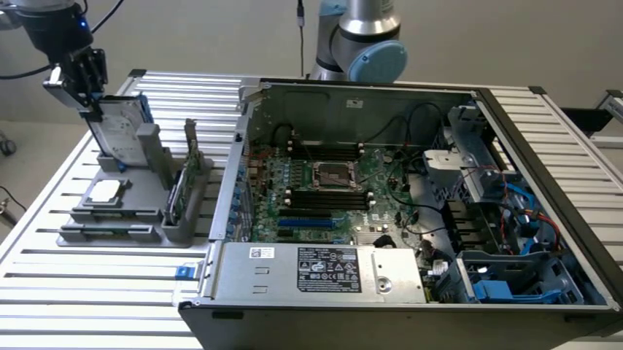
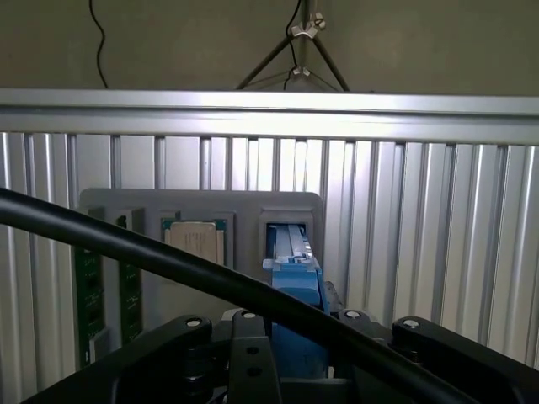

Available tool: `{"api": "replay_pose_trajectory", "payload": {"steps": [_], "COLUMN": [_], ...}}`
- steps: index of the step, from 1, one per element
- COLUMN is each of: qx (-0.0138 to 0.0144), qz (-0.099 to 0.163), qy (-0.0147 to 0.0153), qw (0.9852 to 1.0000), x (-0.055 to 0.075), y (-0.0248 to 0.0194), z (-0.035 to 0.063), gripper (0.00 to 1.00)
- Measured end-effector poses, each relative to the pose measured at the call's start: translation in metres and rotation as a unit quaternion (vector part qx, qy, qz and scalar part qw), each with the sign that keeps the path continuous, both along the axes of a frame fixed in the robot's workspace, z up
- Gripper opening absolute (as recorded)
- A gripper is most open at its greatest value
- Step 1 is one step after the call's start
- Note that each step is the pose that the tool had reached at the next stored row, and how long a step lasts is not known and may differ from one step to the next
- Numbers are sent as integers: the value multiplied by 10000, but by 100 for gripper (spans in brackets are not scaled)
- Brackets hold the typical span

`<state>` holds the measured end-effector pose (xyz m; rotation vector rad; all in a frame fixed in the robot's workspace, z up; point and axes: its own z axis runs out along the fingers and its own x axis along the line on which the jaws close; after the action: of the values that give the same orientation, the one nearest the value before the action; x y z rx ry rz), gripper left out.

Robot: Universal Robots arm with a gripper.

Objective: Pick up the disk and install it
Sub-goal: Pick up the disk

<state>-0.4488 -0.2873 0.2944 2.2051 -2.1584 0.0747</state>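
Pincer [image 1: 90, 111] clenched on the disk [image 1: 119, 135] top edge | you find the disk tilted, lower end at grey holder [image 1: 107, 238] slot, bench [image 1: 78, 310] | holder also carries square chip [image 1: 105, 191], green card [image 1: 187, 175] | open computer case [image 1: 351, 102], exterior view's right

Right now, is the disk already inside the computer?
No, the disk stands upright in the grey holder outside the case, its top in the hand.
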Motion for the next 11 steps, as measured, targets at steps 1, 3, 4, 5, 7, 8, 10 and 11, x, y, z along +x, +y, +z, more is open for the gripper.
{"api": "replay_pose_trajectory", "payload": {"steps": [1, 3, 4, 5, 7, 8, 10, 11], "qx": [0, 0, 0, 0, 0, 0, 0, 0], "qz": [0, 0, 0, 0, 0, 0, 0, 0], "qy": [0, 0, 1, 0, 0, 0, 0, 0], "qw": [10000, 10000, 10000, 10000, 10000, 10000, 10000, 10000], "x": [0, 0, 0, 0, 0, 0, 0, 0], "y": [0, 0, 0, 0, 0, 0, 0, 0], "z": [14, 45, 66, 88, 144, 172, 228, 256], "gripper": [33, 33, 33, 33, 33, 33, 33, 33]}}
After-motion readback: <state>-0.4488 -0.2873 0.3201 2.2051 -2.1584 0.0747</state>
